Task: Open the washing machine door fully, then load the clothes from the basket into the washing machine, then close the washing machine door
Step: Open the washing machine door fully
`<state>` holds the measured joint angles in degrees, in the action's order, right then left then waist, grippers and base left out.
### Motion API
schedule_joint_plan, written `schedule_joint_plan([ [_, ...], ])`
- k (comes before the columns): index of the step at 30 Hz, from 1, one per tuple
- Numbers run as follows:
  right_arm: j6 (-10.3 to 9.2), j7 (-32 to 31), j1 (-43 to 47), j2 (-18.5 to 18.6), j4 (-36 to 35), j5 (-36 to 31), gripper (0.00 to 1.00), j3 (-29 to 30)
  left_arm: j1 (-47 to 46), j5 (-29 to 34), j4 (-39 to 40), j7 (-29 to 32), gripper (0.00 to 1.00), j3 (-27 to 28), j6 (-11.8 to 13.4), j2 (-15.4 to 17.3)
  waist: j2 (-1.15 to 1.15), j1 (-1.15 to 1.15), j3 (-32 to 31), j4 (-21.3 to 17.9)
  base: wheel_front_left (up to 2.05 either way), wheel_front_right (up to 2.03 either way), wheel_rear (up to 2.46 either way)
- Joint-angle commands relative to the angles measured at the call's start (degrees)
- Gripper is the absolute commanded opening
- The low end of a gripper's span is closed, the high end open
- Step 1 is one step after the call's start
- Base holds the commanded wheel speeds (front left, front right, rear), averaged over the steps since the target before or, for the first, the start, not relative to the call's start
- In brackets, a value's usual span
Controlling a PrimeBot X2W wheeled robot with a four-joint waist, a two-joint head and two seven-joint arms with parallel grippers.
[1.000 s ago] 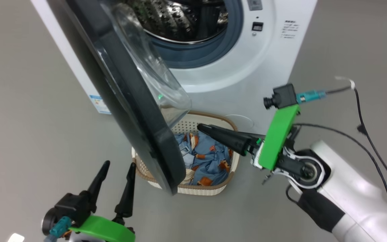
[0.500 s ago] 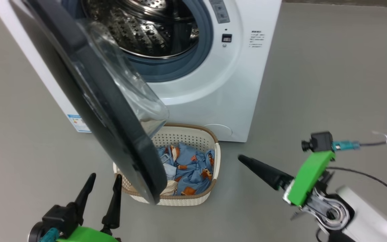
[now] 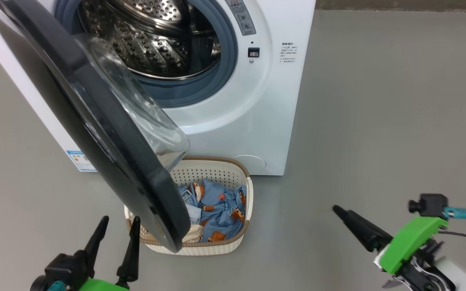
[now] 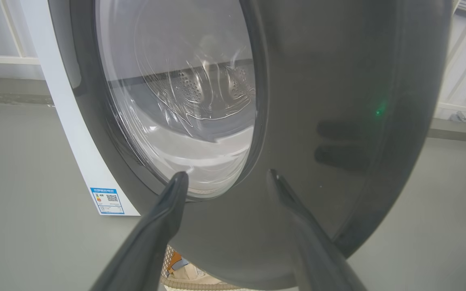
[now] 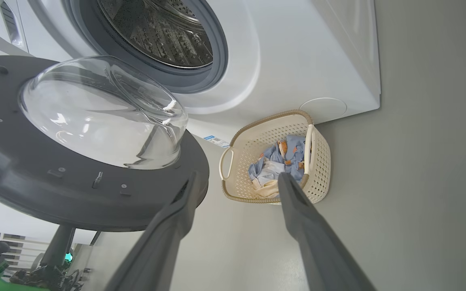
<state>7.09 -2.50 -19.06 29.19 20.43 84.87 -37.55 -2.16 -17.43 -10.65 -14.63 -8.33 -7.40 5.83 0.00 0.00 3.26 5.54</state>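
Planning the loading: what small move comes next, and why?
Probably push the washing machine door wider from its inner side with the right gripper: it stands partly open, and in the head view it hides part of the basket and clothes.

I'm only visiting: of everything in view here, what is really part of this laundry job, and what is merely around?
Part of the job:
- washing machine
- its door, standing open
- basket on the floor before the machine
- clothes inside the basket

Merely around:
- label sticker on the machine's side
- railing behind
- floor
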Motion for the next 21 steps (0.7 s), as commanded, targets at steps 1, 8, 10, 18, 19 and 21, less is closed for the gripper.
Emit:
schedule_joint_plan([
  [1, 0.4, 1.64, 1.16, 1.69, -0.75, -1.14, 1.0, 0.0, -0.66, 0.17, 1.31, -0.37, 1.0, 2.27, -0.09, 0.79, 0.0, 0.0, -0.24, -0.16, 0.0, 0.0, 0.0],
  [8, 0.4, 9.83, 3.63, 4.14, 2.35, -5.39, 1.0, -1.45, -0.28, 0.06, 1.02, -0.37, 1.0, 2.55, -0.09, 0.63, 0.0, 0.0, -0.56, -0.25, 0.0, 0.0, 0.0],
  [10, 0.4, 12.45, 4.04, 4.37, 3.09, -6.3, 1.0, -1.81, -0.21, -0.01, 0.9, -0.37, 1.0, 2.59, -0.09, 0.58, 0.0, 0.0, -0.66, -0.2, 0.0, 0.0, 0.0],
  [18, 0.4, 17.2, 5.41, 4.42, 5.28, -9.64, 1.0, -0.24, -0.01, -0.2, 0.68, -0.37, 1.0, 2.6, -0.09, 0.52, 0.0, 0.0, -1.08, -0.16, 0.0, 0.0, 0.0],
  [19, 0.4, 17.36, 5.52, 4.38, 5.43, -10.81, 1.0, 0.47, 0.04, -0.22, 0.7, -0.37, 1.0, 2.71, -0.09, 0.52, 0.0, 0.0, -1.1, -0.21, 0.0, 0.0, 0.0],
  [21, 0.4, 17.46, 5.95, 3.27, 4.7, -17.68, 1.0, 6.12, 0.2, -0.23, 0.85, -0.37, 1.0, 3.09, -0.09, 0.51, 0.0, 0.0, -1.01, -0.54, 0.0, 0.0, 0.0],
])
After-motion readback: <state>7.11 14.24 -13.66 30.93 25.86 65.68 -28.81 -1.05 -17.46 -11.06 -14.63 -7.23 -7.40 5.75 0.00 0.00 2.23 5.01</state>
